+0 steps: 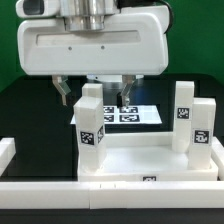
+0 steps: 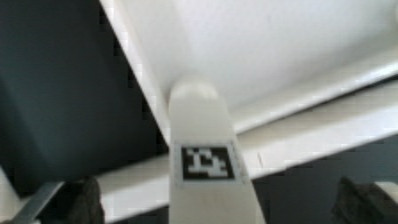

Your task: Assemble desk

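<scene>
The desk's white tabletop lies at the front with legs standing upright on it. One leg with a black-and-white tag stands on the exterior view's left. Two more legs stand on the right. My gripper hangs over the left leg, open, one finger on each side of its top. In the wrist view the tagged leg runs between my dark fingertips, and my gripper does not touch it. A white surface lies behind the leg.
The marker board lies flat on the black table behind the desk. Low white border walls run along the front and the exterior view's left. A green backdrop stands behind.
</scene>
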You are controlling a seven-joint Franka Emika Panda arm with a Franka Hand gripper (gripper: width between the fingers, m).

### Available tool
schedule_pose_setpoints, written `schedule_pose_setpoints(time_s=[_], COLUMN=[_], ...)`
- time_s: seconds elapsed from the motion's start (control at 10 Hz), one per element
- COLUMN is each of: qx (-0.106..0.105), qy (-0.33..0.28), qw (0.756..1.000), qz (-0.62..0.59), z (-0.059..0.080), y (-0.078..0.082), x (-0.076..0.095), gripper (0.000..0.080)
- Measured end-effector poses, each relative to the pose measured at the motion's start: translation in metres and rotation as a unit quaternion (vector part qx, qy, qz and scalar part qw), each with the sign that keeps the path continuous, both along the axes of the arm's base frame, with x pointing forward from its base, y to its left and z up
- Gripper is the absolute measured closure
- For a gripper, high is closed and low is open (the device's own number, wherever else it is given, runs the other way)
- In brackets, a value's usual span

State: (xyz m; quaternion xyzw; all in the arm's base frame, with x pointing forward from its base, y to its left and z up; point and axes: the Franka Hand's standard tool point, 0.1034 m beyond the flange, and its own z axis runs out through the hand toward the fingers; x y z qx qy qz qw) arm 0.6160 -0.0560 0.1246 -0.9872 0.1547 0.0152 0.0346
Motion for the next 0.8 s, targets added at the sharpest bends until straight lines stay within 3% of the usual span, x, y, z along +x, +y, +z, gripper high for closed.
schedule_pose_setpoints(time_s=[0.1,0.2,0.3,0.5,0.8], qx=[-0.003,-0.003,-0.003,-0.003,-0.003], qy=[-0.001,-0.001,-0.001,0.0,0.0], qw=[1.0,1.0,1.0,1.0,1.0], qz=[0.002,0.002,0.002,0.002,-0.007], z=[-0.0009,-0.0017,-0.002,-0.0024,-0.0025], y=[-0.0018,-0.0015,-0.0017,-0.0019,-0.0019], x=[0.0066,0.0057,0.0056,0.0054,0.0054], gripper=[0.015,0.0246,0.0246,0.0519,0.0518])
